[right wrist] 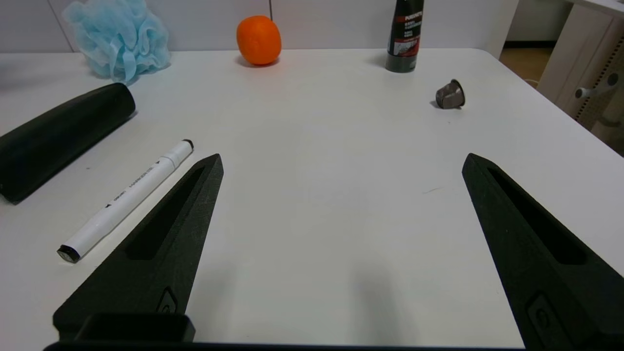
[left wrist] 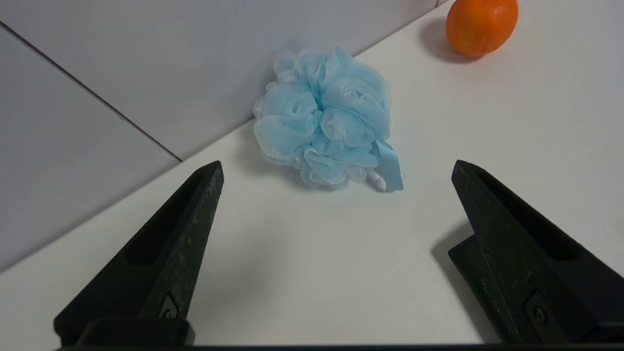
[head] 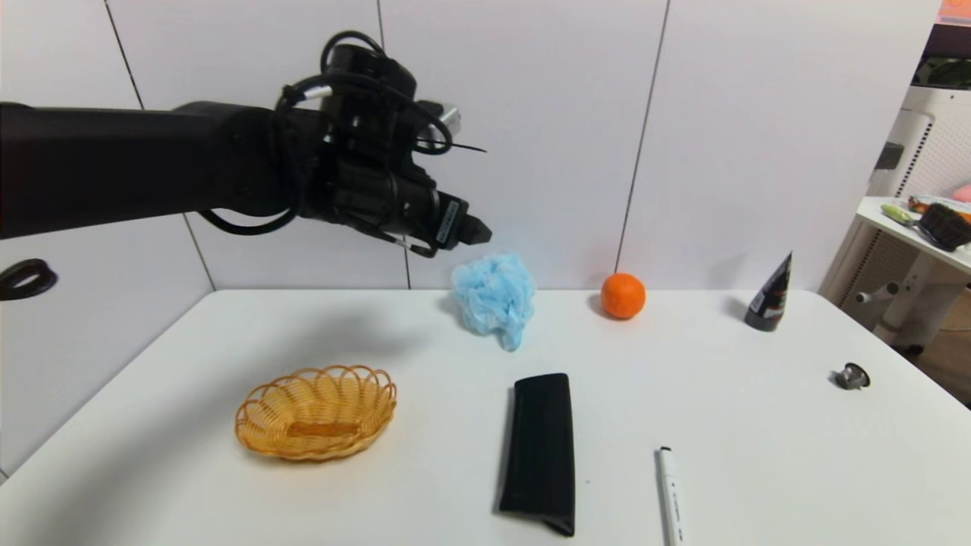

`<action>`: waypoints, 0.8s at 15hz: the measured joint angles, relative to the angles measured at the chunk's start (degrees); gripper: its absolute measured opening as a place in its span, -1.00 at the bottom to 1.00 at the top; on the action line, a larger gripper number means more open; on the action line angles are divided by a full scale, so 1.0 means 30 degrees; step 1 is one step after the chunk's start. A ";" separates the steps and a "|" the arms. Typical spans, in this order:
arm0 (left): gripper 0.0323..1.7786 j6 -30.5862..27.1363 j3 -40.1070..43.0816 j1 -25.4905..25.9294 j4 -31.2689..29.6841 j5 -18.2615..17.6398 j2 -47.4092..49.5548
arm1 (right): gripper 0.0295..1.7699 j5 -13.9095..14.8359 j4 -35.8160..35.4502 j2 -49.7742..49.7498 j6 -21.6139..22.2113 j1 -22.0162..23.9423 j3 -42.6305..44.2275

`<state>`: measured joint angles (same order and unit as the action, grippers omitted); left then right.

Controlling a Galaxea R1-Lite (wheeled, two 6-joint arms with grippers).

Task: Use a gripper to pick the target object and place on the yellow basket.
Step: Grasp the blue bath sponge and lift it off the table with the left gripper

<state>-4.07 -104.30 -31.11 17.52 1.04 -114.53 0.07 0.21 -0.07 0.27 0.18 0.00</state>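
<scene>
Bright, even light; soft shadows on the white table (head: pixel 728 425); all views sharp.

Ahead of our left gripper (left wrist: pixel 336 165), w/ jaws spread wide, we see bare table (left wrist: pixel 341 273) up to the blue pouf (left wrist: pixel 324 117), wall (left wrist: pixel 146 63) tight behind it, orange ball (left wrist: pixel 481 25) well off to one side.

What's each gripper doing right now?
Left gripper: open, empty, short of the blue pouf.
Right gripper: open, empty, parked low over the table.
</scene>
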 joint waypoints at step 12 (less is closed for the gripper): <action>0.90 0.3734 -0.2909 -0.0349 -0.4962 0.2272 -0.7010 | 0.91 0.0000 -0.0016 0.0000 -0.0008 0.0000 0.0000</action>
<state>7.13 -113.03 -32.16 2.63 7.85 -135.56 0.07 0.16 -0.07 0.24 0.18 0.00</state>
